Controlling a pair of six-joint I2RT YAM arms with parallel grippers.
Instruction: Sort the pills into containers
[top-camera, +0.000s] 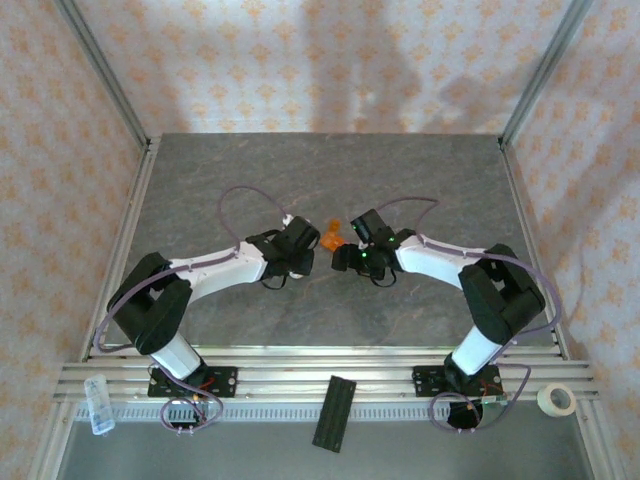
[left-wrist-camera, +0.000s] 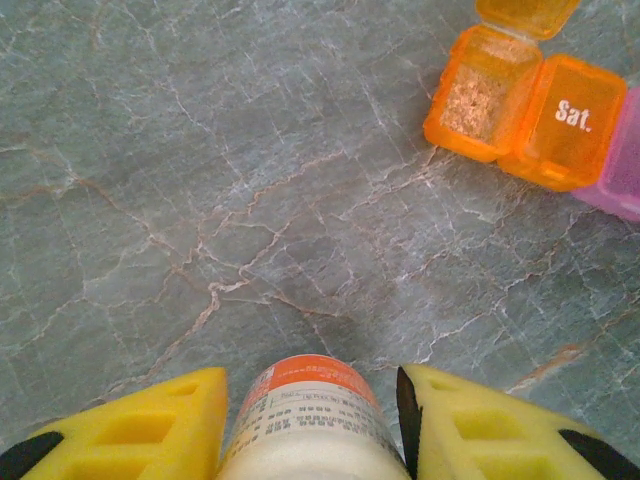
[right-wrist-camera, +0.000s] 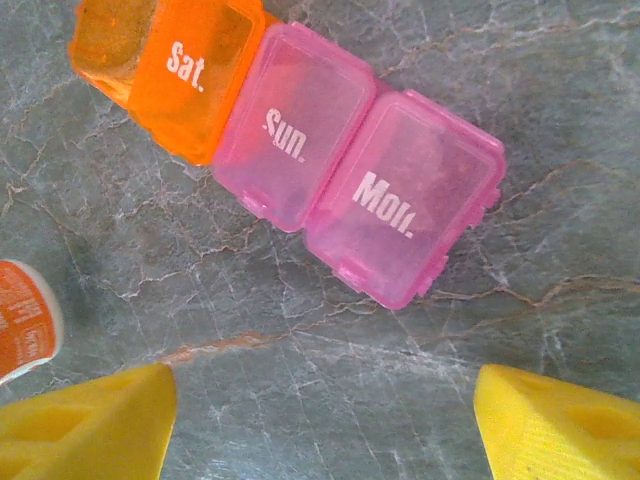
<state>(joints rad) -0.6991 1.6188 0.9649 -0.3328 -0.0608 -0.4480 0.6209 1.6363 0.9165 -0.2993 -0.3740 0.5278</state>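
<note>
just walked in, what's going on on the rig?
The left gripper is closed on a white bottle with an orange label, held apart from the pill box. The box's end orange compartment has its lid flipped open; Sat., Sun. and Mon. are closed. The right gripper hangs open over the pink compartments, holding nothing. I can't make out any pills in the open compartment.

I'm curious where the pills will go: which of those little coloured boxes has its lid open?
The orange end compartment, beside Sat.: its lid stands flipped back. Sat., Sun. and Mon. are shut.
</note>
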